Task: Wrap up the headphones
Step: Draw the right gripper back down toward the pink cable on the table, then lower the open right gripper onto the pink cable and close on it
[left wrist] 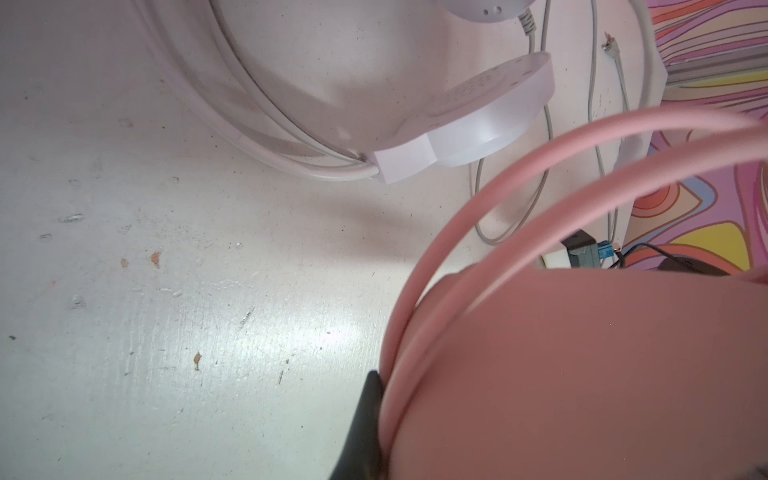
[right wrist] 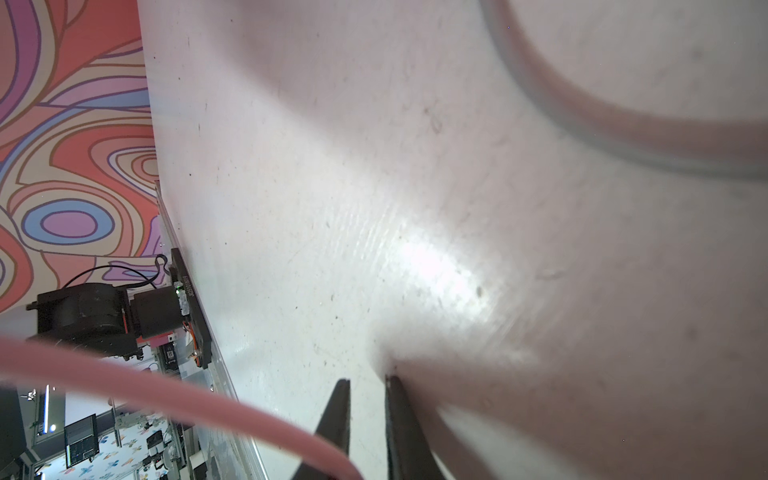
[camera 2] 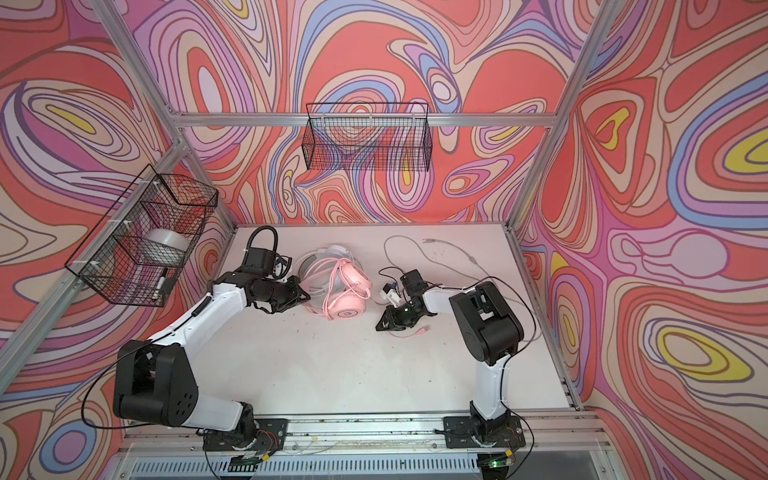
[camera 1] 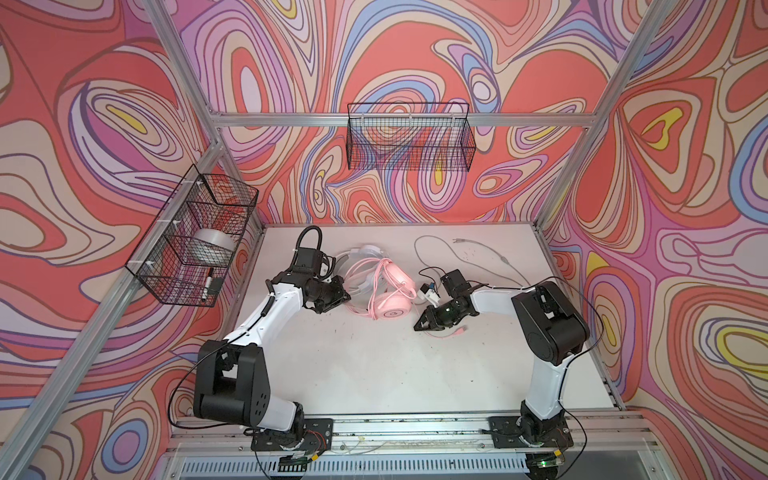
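**White tabletop, two headsets, a pink plug lying free**

Swirl-patterned walls close in a white tabletop (camera 1: 374, 365), and both headsets lie toward its back middle. The pink headset (camera 1: 390, 291) is in front, right against the white headset (camera 1: 365, 251) behind it, whose grey-white cable (camera 1: 469, 253) straggles toward the right arm's side. Turns of pink cable (left wrist: 498, 199) loop around the pink earcup (camera 1: 395, 309); its plug (camera 1: 457, 331) lies loose just beside the right gripper (camera 1: 419, 326). In the right wrist view that gripper's fingers (right wrist: 338, 415) stand narrowly apart, bare table between the tips. The left gripper (camera 1: 345, 296) is closed at the pink headset's left side. Cable strands press against its one visible finger (left wrist: 365, 415), but whether they are pinched we cannot tell. We judge the headset light, its shell stiff and slick, the cable limp yet springy, likely to uncoil if released. We would steady the band or cup and take the cable close to the plug.
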You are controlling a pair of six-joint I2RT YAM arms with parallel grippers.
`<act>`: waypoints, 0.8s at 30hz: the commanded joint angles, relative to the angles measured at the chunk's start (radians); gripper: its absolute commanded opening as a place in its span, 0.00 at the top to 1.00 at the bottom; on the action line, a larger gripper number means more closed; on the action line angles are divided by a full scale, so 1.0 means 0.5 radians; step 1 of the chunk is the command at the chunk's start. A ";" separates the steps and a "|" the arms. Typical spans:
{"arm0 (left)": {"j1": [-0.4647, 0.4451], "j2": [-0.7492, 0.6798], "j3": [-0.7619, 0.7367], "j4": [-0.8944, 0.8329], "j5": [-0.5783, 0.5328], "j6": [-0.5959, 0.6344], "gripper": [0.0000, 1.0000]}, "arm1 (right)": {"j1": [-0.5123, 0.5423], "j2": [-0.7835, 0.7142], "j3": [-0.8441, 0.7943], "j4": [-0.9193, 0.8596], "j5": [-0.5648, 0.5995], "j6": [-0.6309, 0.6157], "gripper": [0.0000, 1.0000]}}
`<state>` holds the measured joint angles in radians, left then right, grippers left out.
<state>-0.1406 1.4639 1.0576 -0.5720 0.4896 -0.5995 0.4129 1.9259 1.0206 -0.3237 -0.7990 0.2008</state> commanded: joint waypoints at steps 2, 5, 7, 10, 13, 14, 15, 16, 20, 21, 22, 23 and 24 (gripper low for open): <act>0.029 -0.072 -0.015 0.151 0.097 -0.142 1.00 | -0.008 -0.057 -0.058 -0.018 0.042 0.003 0.79; 0.036 -0.072 -0.023 0.164 0.099 -0.163 1.00 | -0.011 -0.074 -0.068 -0.018 0.051 0.006 0.79; 0.042 -0.072 -0.032 0.167 0.103 -0.178 1.00 | -0.008 -0.081 -0.071 -0.025 0.058 0.006 0.79; 0.053 -0.080 -0.047 0.173 0.094 -0.199 1.00 | -0.008 -0.081 -0.080 -0.027 0.064 0.006 0.78; 0.068 -0.101 -0.066 0.197 0.091 -0.225 1.00 | -0.007 -0.084 -0.088 -0.028 0.075 0.003 0.77; 0.072 -0.102 -0.067 0.199 0.098 -0.228 1.00 | -0.007 -0.083 -0.092 -0.026 0.079 0.000 0.77; 0.076 -0.105 -0.066 0.197 0.105 -0.225 1.00 | -0.008 -0.084 -0.096 -0.027 0.082 0.000 0.77; 0.076 -0.111 -0.066 0.197 0.099 -0.225 1.00 | -0.007 -0.084 -0.096 -0.032 0.087 -0.003 0.76; 0.079 -0.134 -0.077 0.212 0.086 -0.253 1.00 | -0.009 -0.087 -0.090 -0.072 0.109 -0.020 0.75; 0.079 -0.140 -0.084 0.222 0.085 -0.262 1.00 | -0.007 -0.093 -0.090 -0.078 0.113 -0.024 0.74; 0.082 -0.147 -0.090 0.228 0.088 -0.270 1.00 | -0.007 -0.097 -0.093 -0.083 0.118 -0.024 0.74; 0.082 -0.152 -0.093 0.232 0.088 -0.276 1.00 | -0.007 -0.105 -0.098 -0.086 0.125 -0.026 0.74; 0.085 -0.157 -0.099 0.233 0.091 -0.280 1.00 | -0.007 -0.108 -0.103 -0.090 0.133 -0.029 0.74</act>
<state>-0.1093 1.4292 1.0088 -0.5186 0.4896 -0.6971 0.4133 1.8938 0.9939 -0.3317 -0.7841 0.2001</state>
